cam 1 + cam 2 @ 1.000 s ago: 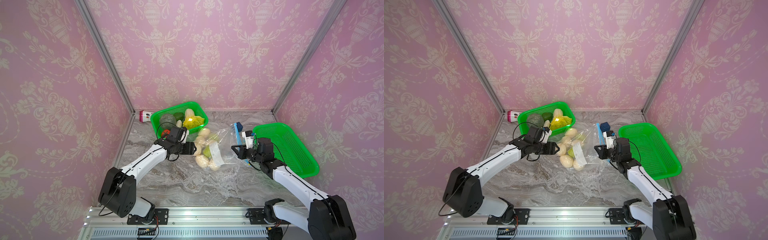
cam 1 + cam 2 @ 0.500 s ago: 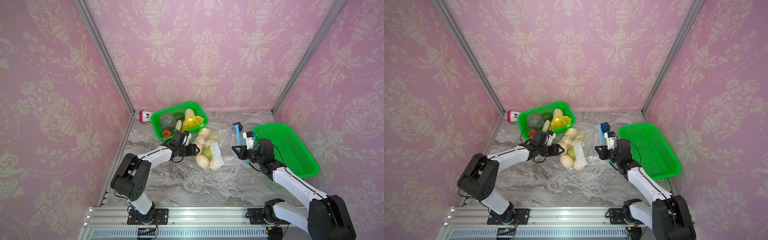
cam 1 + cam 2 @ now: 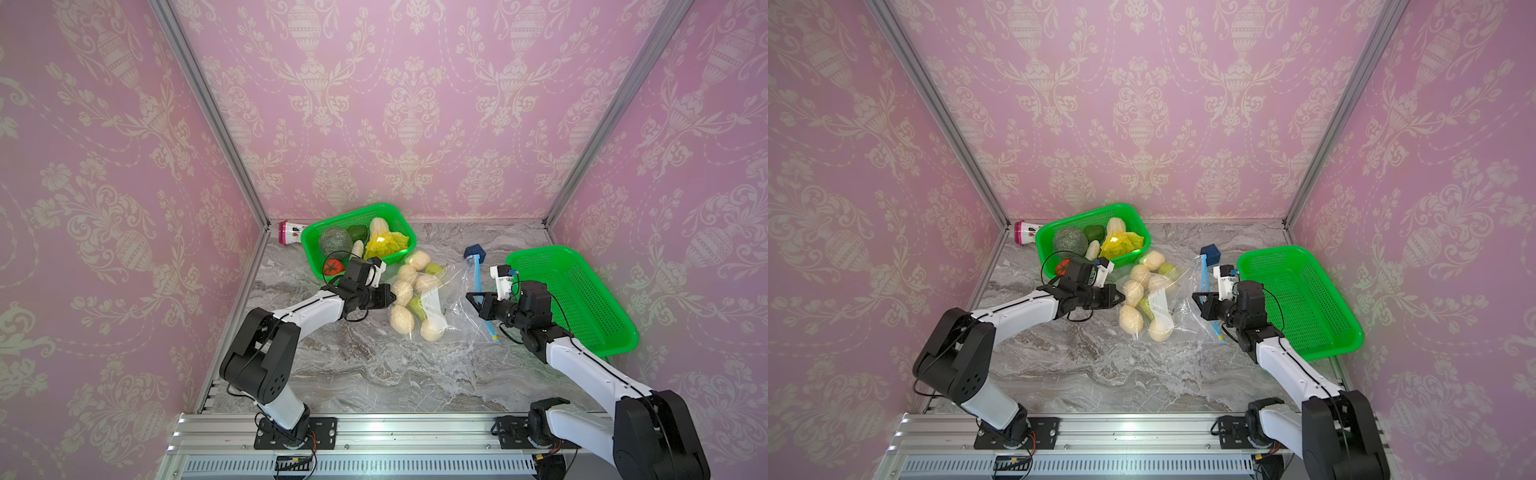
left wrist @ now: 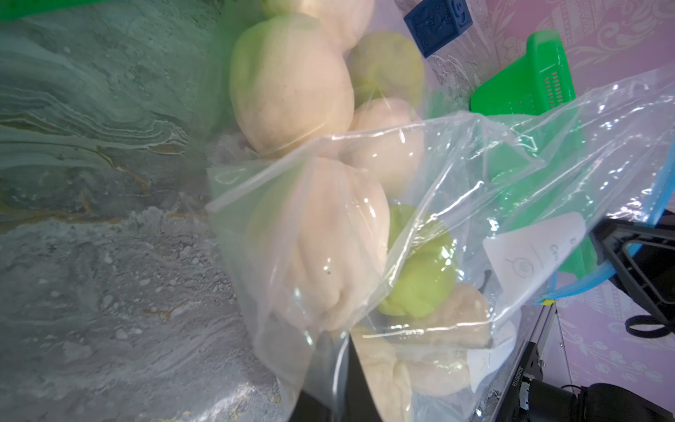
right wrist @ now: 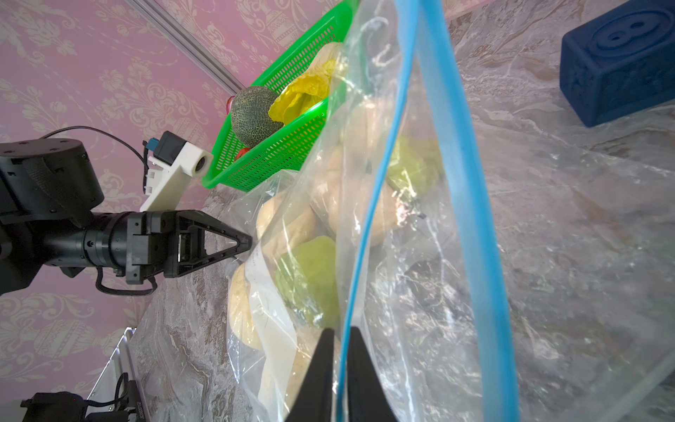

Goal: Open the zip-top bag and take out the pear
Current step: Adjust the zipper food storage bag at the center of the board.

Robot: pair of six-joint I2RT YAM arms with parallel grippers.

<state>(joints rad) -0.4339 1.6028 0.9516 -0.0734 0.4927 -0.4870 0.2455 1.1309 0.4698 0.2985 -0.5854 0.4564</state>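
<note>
The marble tabletop [image 3: 374, 374] carries two green baskets in both top views: one with produce [image 3: 309, 249] at the back and a second basket [image 3: 573, 291] on the right side. Between them lies the zip-top bag [image 3: 457, 291], clear plastic stretched between the two arms. The left gripper [image 3: 392, 297] meets the bag's closed end. From above, its jaws look drawn to a point, but only the left wrist view shows a fold of film running down between the dark fingers [image 4: 356, 387] — clamped on the bag. The right gripper [image 3: 469, 295] is at the mouth end. The right wrist view alone shows its fingers [image 5: 321, 380] pressed together on the thinner blue zip strip, with the wider strip standing apart from it. The pear [image 3: 417, 308] sits inside the bag among pale fruits [image 3: 401, 319], its green clearest behind the film in the left wrist view [image 4: 420, 270]. A blue block [image 3: 475, 251] rests just beyond the bag's mouth.
</note>
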